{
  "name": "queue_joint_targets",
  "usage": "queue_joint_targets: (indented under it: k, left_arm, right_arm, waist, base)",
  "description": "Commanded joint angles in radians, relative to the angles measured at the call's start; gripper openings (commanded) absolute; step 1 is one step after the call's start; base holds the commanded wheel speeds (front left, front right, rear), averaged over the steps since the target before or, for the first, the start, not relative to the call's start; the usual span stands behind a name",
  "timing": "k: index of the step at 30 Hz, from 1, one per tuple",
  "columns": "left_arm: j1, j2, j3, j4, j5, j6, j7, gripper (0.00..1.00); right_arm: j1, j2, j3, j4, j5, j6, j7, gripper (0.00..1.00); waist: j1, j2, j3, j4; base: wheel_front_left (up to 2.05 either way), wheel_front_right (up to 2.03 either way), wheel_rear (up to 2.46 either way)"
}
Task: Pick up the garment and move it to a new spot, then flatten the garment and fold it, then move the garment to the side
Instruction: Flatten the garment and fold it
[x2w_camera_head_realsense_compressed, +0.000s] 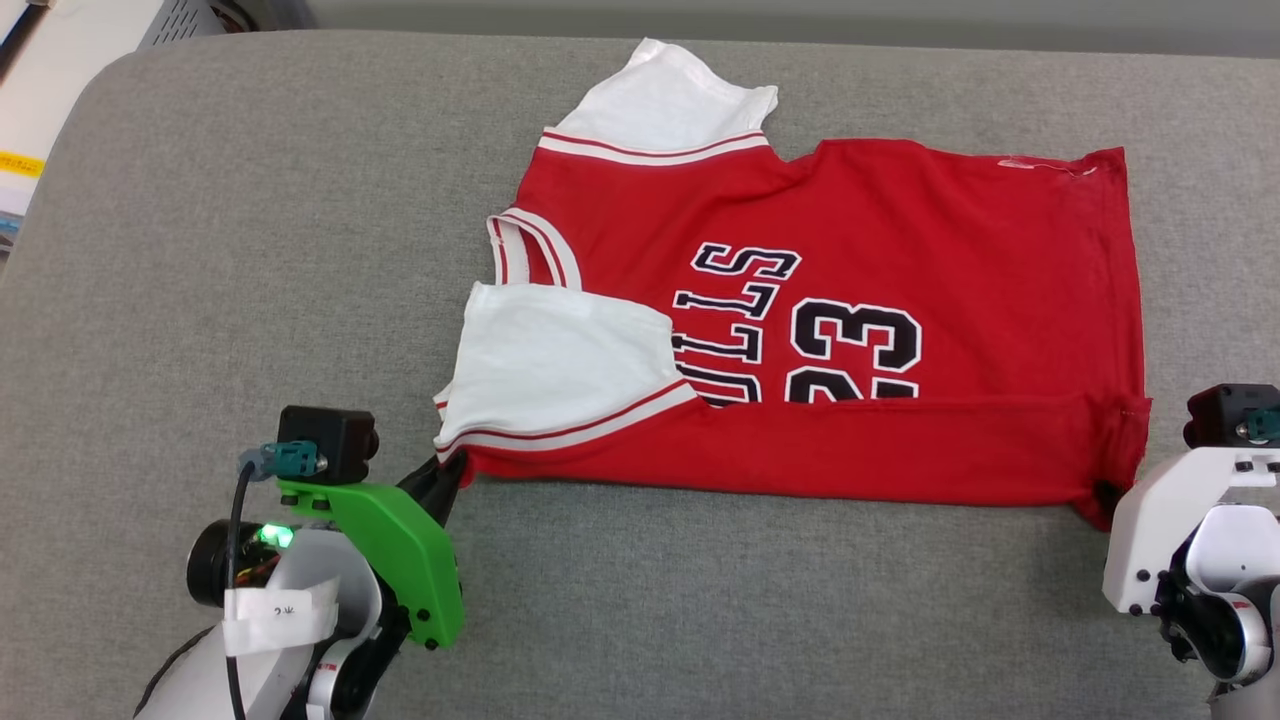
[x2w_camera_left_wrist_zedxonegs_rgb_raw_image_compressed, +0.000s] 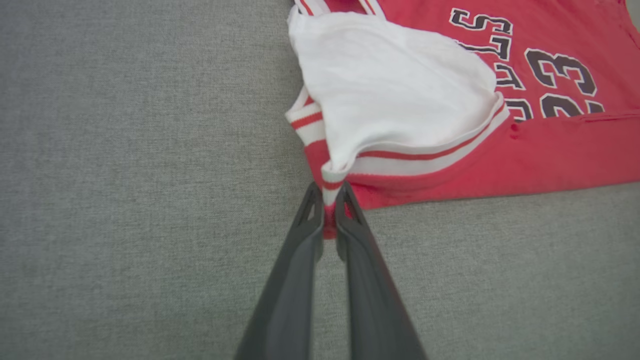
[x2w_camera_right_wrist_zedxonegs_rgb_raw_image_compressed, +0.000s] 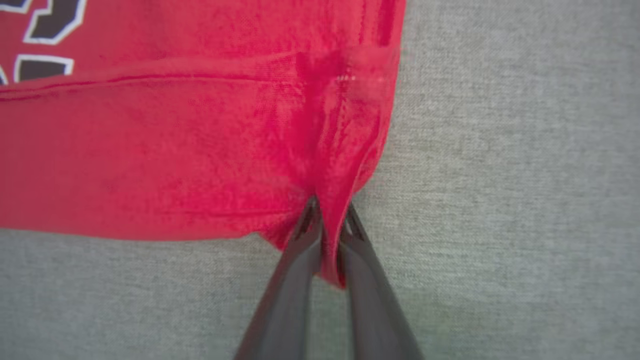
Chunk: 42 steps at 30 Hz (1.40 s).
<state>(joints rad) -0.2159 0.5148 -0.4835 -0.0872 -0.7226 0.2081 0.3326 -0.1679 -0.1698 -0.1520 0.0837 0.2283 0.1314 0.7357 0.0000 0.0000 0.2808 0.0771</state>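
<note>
The garment (x2w_camera_head_realsense_compressed: 900, 240), a red jersey T-shirt with white sleeves and a black print, lies flat on the grey surface with its near long edge folded up over the print. My left gripper (x2w_camera_head_realsense_compressed: 452, 468) is shut on the garment's near left corner by the folded white sleeve (x2w_camera_head_realsense_compressed: 550, 360). In the left wrist view my left gripper (x2w_camera_left_wrist_zedxonegs_rgb_raw_image_compressed: 328, 202) pinches striped trim and red cloth of the garment (x2w_camera_left_wrist_zedxonegs_rgb_raw_image_compressed: 550, 155). My right gripper (x2w_camera_head_realsense_compressed: 1105, 492) is at the near right corner. The right wrist view shows my right gripper (x2w_camera_right_wrist_zedxonegs_rgb_raw_image_compressed: 330, 215) closing on a red pleat of the garment (x2w_camera_right_wrist_zedxonegs_rgb_raw_image_compressed: 150, 165).
The grey padded surface (x2w_camera_head_realsense_compressed: 250, 250) runs wide to the left of the shirt and in front of it. Its rounded far-left corner borders a white box with a yellow label (x2w_camera_head_realsense_compressed: 180, 20).
</note>
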Motion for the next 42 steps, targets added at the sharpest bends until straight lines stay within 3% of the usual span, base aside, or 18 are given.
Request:
queue_joint_targets:
  k: [1,12,28,40,42]
  left_arm:
    - [0.012,0.009,0.0,0.006,0.002,0.007,0.003,0.0]
    - [0.074,0.009,-0.012,0.075,-0.024,0.0,0.0,0.0]
    - [0.248,0.065,-0.044,0.016,-0.078,0.014,0.065,0.0]
    - [0.213,0.034,-0.076,0.086,-0.078,-0.007,0.073,0.0]
    - [0.201,0.034,-0.083,0.101,-0.066,-0.01,0.072,0.25]
  right_arm:
    - [0.0,0.004,-0.004,0.026,0.004,-0.001,-0.001,0.0]
    - [0.038,-0.027,-0.031,-0.011,0.068,-0.001,0.013,0.0]
    - [0.297,-0.089,-0.096,-0.273,0.202,-0.001,0.252,0.0]
    - [0.277,-0.054,-0.079,-0.173,0.201,-0.001,0.207,0.0]
    - [0.268,-0.061,-0.067,-0.155,0.2,-0.001,0.195,0.3]
  waist:
    - [0.0,0.0,-0.004,-0.002]
    - [0.0,0.0,-0.115,-0.003]
    - [0.0,0.0,-0.215,0.006]
    - [0.0,0.0,-0.166,-0.021]
    - [0.0,0.0,-0.162,-0.021]
  base:
    - [0.0,0.0,0.0]
    - [0.0,0.0,0.0]
    - [0.0,0.0,0.0]
    - [0.0,0.0,0.0]
    - [0.0,0.0,0.0]
